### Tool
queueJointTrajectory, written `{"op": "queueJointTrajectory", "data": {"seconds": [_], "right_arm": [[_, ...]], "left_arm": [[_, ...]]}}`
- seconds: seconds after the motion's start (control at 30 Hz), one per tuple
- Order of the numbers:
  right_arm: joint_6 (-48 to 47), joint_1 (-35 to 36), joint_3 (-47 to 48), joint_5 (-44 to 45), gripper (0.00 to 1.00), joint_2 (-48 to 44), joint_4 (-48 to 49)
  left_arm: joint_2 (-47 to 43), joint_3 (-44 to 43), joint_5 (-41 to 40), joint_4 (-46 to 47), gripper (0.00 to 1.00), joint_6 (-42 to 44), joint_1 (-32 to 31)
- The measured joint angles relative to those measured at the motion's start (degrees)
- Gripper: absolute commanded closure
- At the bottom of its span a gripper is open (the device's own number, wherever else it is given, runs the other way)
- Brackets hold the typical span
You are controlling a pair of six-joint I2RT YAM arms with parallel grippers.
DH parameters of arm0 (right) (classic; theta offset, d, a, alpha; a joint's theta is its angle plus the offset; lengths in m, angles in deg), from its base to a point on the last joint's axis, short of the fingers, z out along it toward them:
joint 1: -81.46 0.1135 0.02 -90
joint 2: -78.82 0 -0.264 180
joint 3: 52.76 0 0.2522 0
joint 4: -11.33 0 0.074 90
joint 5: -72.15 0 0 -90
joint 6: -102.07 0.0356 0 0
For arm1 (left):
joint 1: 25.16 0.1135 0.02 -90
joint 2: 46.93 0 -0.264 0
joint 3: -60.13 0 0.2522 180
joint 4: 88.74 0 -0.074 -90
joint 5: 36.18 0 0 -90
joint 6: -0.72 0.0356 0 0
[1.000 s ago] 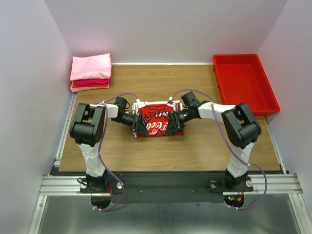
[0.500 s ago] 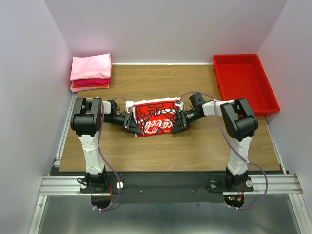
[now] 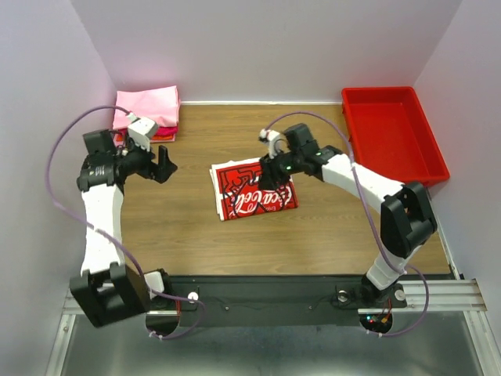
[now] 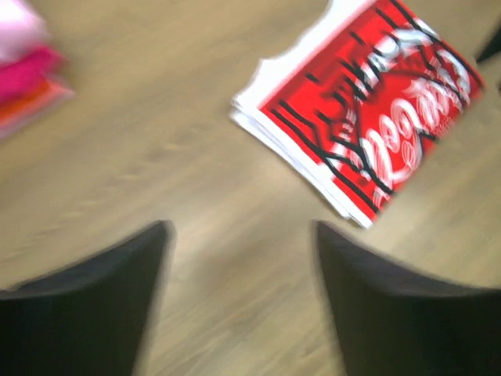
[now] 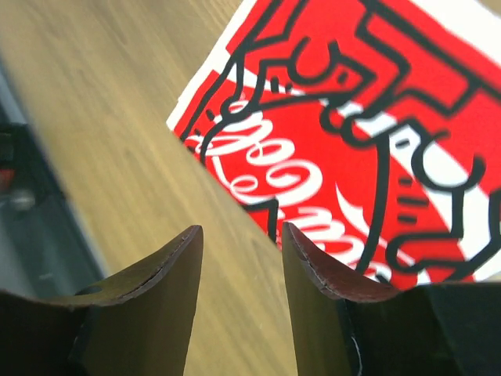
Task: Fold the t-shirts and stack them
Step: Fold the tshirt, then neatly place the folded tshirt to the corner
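While the folded tee [image 3: 252, 190] lay at the middle of the table [image 3: 329, 235], both grippers were held empty, fingers apart: the left gripper [image 3: 167, 165] near the stack [image 3: 146, 111] at the far left corner, the right gripper [image 3: 270, 174] over the tee's far edge. Were only the top layer pinched, the fold could be pulled open in transit.

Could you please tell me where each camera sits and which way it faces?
Top external: fixed above and behind the bases, looking down on the table; both arms, left hand and right hand show.
Left wrist: above the table, facing down at the printed t-shirt and pink stack; its two fingers show.
Right wrist: low over the printed t-shirt's edge; its two fingers show.
Shared: all three see the printed t-shirt.
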Motion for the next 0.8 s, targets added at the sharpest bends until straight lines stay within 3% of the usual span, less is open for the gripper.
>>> {"op": "queueJointTrajectory", "data": {"seconds": [0.17, 0.4, 0.6, 0.8], "right_arm": [[-4.7, 11.9, 3.8, 13.7, 0.5, 2.2, 0.1], [-9.0, 26.3, 9.0, 30.7, 0.51, 12.7, 0.0], [-10.5, 32.4, 11.0, 38.4, 0.51, 18.2, -0.7], [-10.7, 32.6, 13.6, 40.7, 0.51, 20.9, -0.9]], "left_arm": [[-9.0, -2.7, -7.6, 4.2, 0.01, -11.1, 1.7], [-4.6, -3.2, -8.2, 4.7, 0.01, -23.3, 2.0], [-4.3, 1.2, -8.0, 6.2, 0.01, -29.9, 2.1], [-3.8, 2.8, -7.7, 7.5, 0.01, -31.3, 2.1]]}}
